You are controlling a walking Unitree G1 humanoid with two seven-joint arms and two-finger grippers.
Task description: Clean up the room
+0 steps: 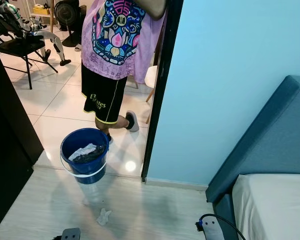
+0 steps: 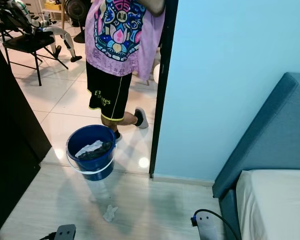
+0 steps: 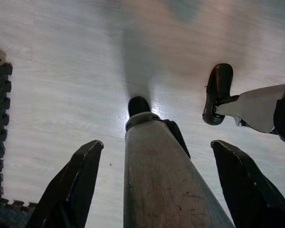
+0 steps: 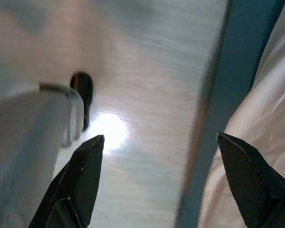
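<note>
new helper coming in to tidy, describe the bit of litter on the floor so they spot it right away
Start at the doorway where a person stands behind a blue bucket. On the pale wood floor just in front of the bucket lies a crumpled white scrap, the one loose white piece there.

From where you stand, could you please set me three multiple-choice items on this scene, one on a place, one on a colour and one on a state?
1. Where does the crumpled white scrap lie?
A. on the floor just in front of the bucket
B. on the bed
C. inside the bucket

2. What colour is the bucket?
A. red
B. blue
C. yellow

3. How do the jaws of the left gripper stand?
A. shut on a cloth
B. shut on nothing
C. open, holding nothing

Answers:
1 A: the scrap lies on the pale floor, on the near side of the bucket.
2 B: its wall is deep blue, with a pale handle.
3 C: the left wrist view shows the two black fingers wide apart over bare floor.
</note>
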